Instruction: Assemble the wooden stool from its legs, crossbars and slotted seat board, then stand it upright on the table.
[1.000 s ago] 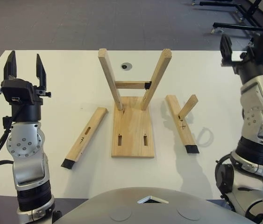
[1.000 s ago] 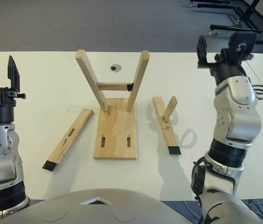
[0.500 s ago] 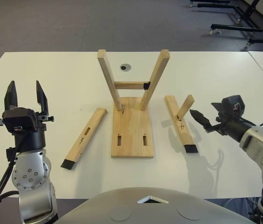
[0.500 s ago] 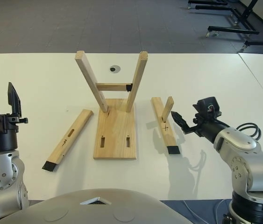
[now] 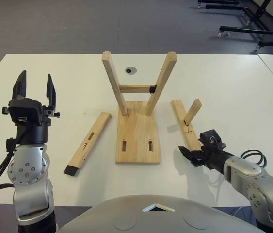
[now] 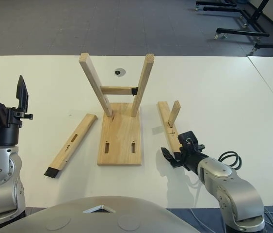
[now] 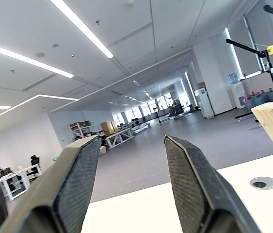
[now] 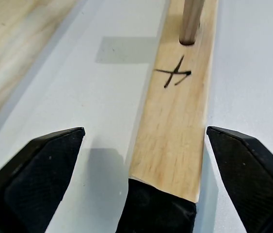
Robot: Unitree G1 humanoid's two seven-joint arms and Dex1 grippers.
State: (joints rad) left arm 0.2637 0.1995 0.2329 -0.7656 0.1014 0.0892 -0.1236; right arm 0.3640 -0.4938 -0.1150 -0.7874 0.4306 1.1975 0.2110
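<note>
Your right pincer is low over the table, near right. Its fingers are apart and straddle the near end of the right leg, one on each side, neither touching wood that I can see. The black cap sits squarely between them, so you're lined up for a grip at the very foot of the piece. I'd guess that's to leave the other end free for a slot.

That leg lies flat just right of the board. A short stub sticks up out of it on a slant, beyond the cross mark. Mind that stub, it'll swing round when you lift.

The board lies flat at table centre. Two legs stand in its far part, splayed outward and tied by a crossbar, so half the frame looks done. The two near slots are open. The left leg lies loose on the table, left of the board and apart from it, cap at the near end.

Your left pincer is raised at near left, pointing up, fingers apart and holding nothing. It looks parked out of the way to give the right arm room.

The next call, as I read it, is to close squarely on the capped end, or the leg may twist in the grip.
</note>
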